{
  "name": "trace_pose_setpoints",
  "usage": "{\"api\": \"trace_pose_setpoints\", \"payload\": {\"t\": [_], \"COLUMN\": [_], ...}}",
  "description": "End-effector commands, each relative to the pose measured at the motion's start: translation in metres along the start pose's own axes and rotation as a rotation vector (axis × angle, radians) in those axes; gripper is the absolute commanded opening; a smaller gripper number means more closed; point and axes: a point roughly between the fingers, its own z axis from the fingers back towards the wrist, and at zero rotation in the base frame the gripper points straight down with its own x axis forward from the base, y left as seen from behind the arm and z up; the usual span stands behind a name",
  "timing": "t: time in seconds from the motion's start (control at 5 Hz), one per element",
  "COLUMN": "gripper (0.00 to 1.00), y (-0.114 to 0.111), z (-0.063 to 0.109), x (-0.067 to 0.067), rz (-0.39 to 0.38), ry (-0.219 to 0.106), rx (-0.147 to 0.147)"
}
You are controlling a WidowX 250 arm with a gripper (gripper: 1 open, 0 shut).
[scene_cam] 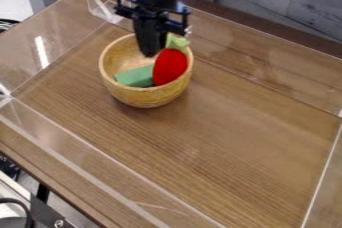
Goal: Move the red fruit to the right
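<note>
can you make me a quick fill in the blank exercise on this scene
1. The red fruit lies in the wooden ____.
2. Beside it lies a flat ____ block.
3. The gripper points straight ____.
4. The tabletop is made of ____.

Missing words: bowl; green; down; wood

surface: wooden table (227, 122) | on it: wooden bowl (134, 90), clear acrylic walls (80, 187)
</note>
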Motion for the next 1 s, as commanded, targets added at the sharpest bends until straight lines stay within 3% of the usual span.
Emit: {"api": "trace_pose_setpoints", "payload": {"t": [0.0,0.2,0.4,0.6,0.8], "gripper": [0.0,0.0,1.0,1.0,0.0], "y": [0.009,0.016,0.023,0.027,0.03], "z": [0.014,0.012,0.004,-0.006,-0.016], "x": [-0.002,-0.004,-0.002,0.0,0.005], "rz": [-0.033,-0.043,-0.048,-0.047,-0.055], "ry": [-0.075,-0.079,-0.078,-0.081,-0.087], "rx": [0.005,0.0,-0.005,-0.012,-0.01]}}
